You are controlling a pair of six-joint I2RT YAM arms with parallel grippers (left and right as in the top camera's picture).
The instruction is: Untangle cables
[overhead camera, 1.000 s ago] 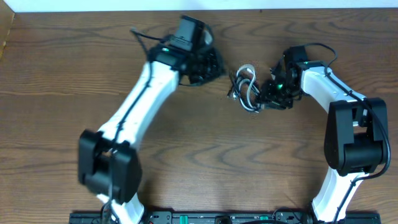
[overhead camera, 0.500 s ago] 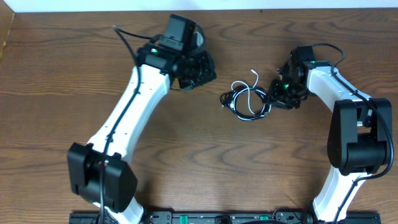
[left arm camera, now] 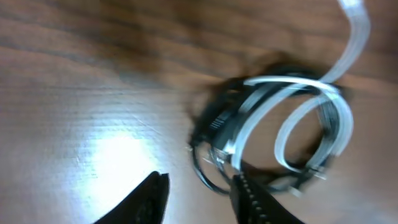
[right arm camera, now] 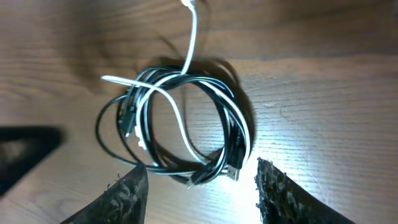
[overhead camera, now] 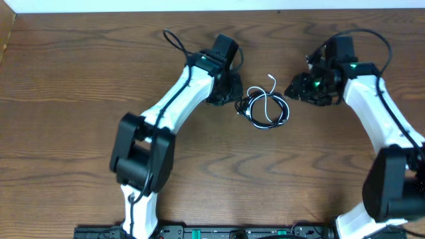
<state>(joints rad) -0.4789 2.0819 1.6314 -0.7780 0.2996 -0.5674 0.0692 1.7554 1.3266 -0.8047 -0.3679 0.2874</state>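
At the left gripper (left arm camera: 200,194), fingers spread and empty, the black cord (left arm camera: 214,121) sat right off the tips, on its right side. The white cord (left arm camera: 286,79) looped through that coil on the table (overhead camera: 80,79). Beyond, the right gripper (right arm camera: 202,196) gaped empty too, a shade farther off, I'd judge; the white tail pointed toward the far edge.

A brown wooden table (overhead camera: 66,79) with wavy grain was seen across most of the overhead frame. A white strip (overhead camera: 133,5) was shown along the top edge, and a black rail (overhead camera: 219,232) was set along the bottom edge.
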